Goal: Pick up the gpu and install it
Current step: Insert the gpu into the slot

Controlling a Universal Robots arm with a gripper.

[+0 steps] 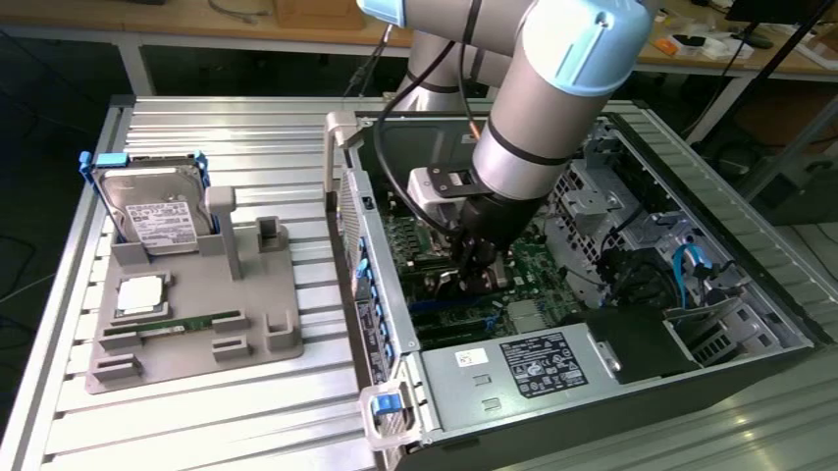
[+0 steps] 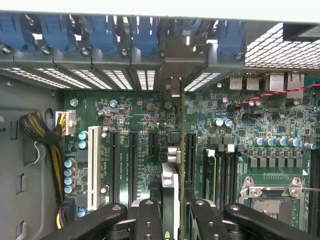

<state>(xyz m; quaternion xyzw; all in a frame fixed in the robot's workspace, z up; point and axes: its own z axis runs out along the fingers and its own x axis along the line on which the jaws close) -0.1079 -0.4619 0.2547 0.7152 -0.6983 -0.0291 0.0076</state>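
Gripper fingers clamp the gpu deep inside the open computer case. The card stands on edge over the motherboard, among its black slots. On the exterior view's left, a gray holder carries a hard drive and a green memory stick.

Inspector: Anything obscured?
Examiner: The gpu is seen edge-on, its near end cut off between the fingers of the gripper. Power supply label print too small to read.
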